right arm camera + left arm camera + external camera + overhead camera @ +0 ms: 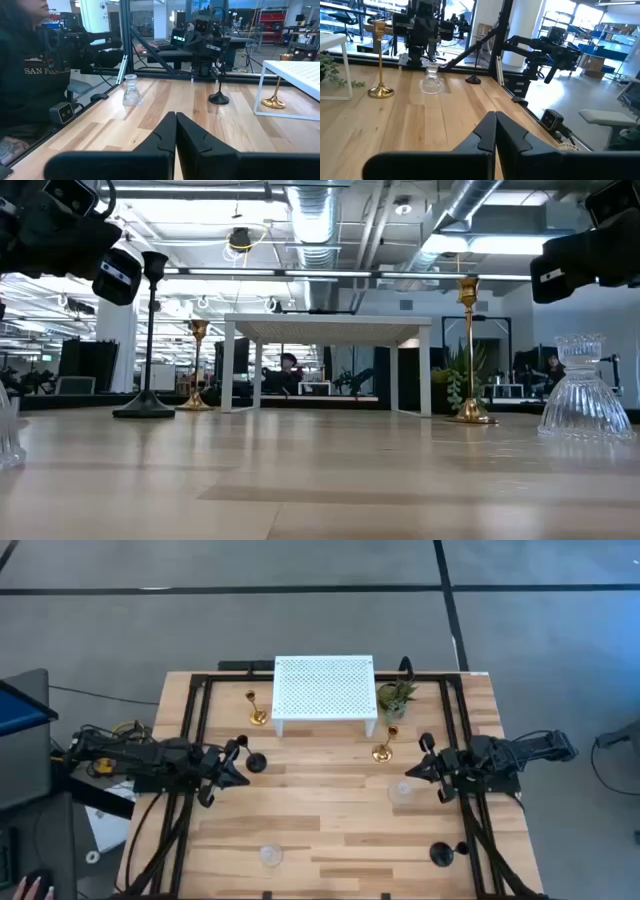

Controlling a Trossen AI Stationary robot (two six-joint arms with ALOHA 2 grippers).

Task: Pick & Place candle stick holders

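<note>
From where I stand, both arms hang low over the wooden worktop (330,810), and nothing is in either grip. The left hand (236,762) sits at the worktop's left side with its fingers pressed together, tips just beside a black holder (256,762). The right hand (428,762) mirrors it on the right, fingers likewise pressed together, with a clear glass holder (402,790) just in front of it and a gold holder (382,751) near its tip.

The other holders stand scattered: a second gold one (257,716) at the left leg of the white perforated stand (325,690), a second glass one (270,856) near the front edge at left, and a second black one (440,854) near the front edge at right. A small green plant (396,696) stands by the stand's right side.

I judge this to be the approach before a first pick. Next, a hand must spread its fingers, line up on a stem and close there.

Every holder stands upright on its round base, long axis vertical, stem pointing straight up; the low view shows none tilted.
</note>
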